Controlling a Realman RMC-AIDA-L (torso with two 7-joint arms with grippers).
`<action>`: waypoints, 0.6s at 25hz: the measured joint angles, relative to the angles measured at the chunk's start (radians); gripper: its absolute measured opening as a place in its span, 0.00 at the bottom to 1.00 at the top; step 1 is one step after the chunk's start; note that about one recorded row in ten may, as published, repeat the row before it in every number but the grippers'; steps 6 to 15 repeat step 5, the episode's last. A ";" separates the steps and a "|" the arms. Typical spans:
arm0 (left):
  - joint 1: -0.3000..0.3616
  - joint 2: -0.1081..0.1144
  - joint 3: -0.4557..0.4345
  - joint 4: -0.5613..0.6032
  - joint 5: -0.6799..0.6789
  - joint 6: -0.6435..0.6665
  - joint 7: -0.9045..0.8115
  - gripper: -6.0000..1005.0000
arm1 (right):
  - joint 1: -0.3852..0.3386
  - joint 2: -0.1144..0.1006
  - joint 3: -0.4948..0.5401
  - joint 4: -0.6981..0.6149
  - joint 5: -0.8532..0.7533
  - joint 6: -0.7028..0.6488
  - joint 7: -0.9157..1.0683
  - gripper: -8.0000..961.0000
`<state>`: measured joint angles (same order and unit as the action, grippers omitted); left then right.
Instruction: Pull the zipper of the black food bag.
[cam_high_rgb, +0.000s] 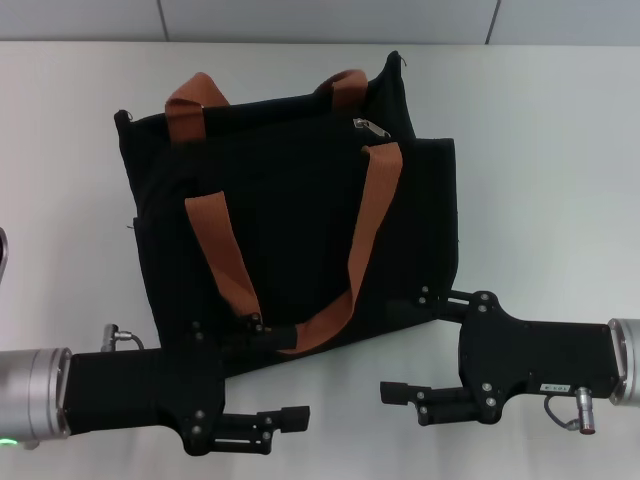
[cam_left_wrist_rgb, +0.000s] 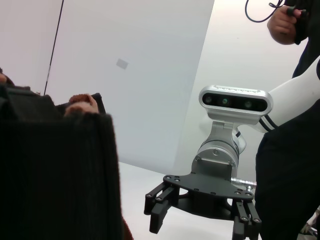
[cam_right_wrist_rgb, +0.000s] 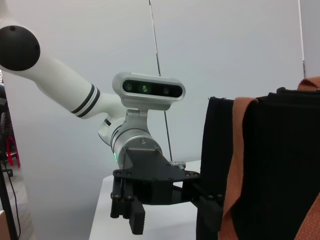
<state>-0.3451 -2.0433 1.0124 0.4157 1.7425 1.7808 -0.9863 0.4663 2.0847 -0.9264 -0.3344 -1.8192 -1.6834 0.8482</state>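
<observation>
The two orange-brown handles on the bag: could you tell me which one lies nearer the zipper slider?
The far handle, along the top edge of the black food bag; the zipper sits just beside its right end, while the near handle loops down toward the grippers.

Table (cam_high_rgb: 560, 150) viewed from above by head camera, facing forward-down. Wrist cameras held low, facing each other; black food bag (cam_high_rgb: 290, 220) seen close, shared by all views.
</observation>
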 joint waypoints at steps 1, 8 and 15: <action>0.000 0.000 0.000 0.000 0.000 0.000 0.000 0.81 | 0.000 0.000 0.000 0.000 0.000 0.001 0.000 0.85; 0.000 0.002 0.000 0.002 0.000 0.000 0.000 0.81 | 0.001 0.000 0.000 0.000 0.000 0.003 0.000 0.85; 0.000 0.002 0.000 0.002 0.000 0.000 0.000 0.81 | 0.001 0.000 0.000 0.000 0.000 0.003 0.000 0.85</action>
